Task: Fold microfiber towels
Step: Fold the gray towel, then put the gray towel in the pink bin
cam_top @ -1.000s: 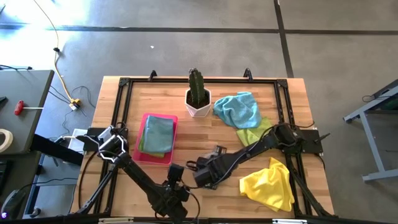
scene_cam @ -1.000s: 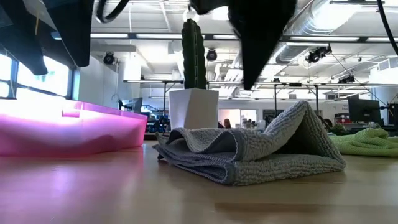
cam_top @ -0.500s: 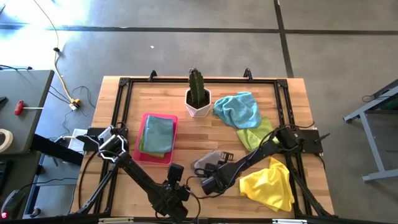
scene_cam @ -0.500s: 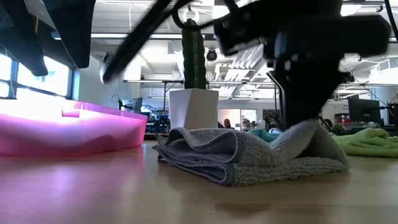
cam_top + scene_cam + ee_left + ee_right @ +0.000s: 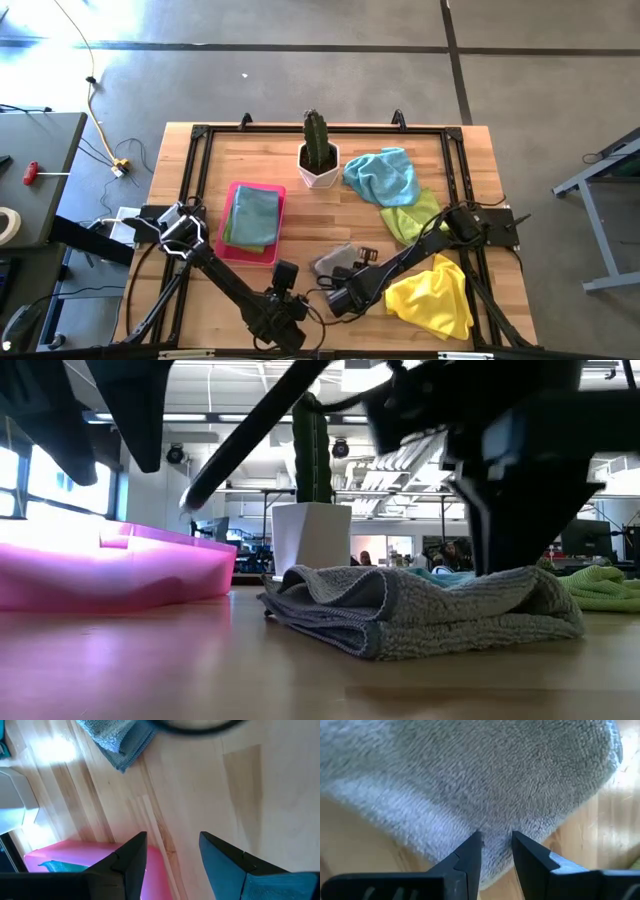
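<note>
Grey towel (image 5: 430, 610), folded in layers at the table's (image 5: 300, 210) near middle: soft, light, limp, best pinched at an edge; right gripper (image 5: 495, 851) at its pile, jaws narrowly apart; left gripper (image 5: 172, 852) beside, jaws apart, empty.

High view: straight down over whole table (image 5: 250, 160). Low view: tabletop level, facing 12 o'clock. Wrist views: close, down onto tabletop. Grey towel (image 5: 430, 610) shared by all; tray (image 5: 110, 565) in three.
</note>
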Available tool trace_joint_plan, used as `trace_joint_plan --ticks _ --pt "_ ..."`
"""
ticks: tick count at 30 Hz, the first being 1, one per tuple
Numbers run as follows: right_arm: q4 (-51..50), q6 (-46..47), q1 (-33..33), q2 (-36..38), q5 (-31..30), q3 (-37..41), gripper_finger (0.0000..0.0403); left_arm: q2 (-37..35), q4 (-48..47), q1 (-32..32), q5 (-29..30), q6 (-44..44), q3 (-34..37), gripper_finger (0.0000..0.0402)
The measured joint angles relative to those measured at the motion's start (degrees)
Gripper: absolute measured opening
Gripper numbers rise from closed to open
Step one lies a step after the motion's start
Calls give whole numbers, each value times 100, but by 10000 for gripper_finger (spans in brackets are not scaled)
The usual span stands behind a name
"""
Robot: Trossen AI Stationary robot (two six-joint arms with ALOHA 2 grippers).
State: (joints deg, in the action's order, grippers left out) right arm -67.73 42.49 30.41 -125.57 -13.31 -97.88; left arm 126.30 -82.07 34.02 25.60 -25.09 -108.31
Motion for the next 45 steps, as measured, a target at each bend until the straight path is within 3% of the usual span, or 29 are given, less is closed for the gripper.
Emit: trace_joint_plan --ticks 6,10,14,22,26,33,39,45 --pt "-394 -121 22 741 -178 68 102 0 -106 0 25 -135 0 172" --pt "-177 -252 5 1402 -283 701 102 0 -106 -45 38 -132 0 172" --pt "874 -81 -49 2246 -200 2033 102 0 -84 -140 39 -20 0 172" --pt "4502 101 -211 3623 -153 4279 102 -4 33 -758 250 270 0 171" --pt "4958 58 -229 3829 -152 4767 102 -214 173 -1167 142 370 65 152" --pt "4973 34 -129 3869 -124 5182 121 -773 410 -1672 -616 182 688 103" --pt "4996 33 -110 3869 -326 5500 144 -1534 1966 -1618 -1180 -494 1818 82" --pt "4938 -46 -114 3867 -805 5664 149 -2328 4574 -1416 -1199 -1615 3269 78"
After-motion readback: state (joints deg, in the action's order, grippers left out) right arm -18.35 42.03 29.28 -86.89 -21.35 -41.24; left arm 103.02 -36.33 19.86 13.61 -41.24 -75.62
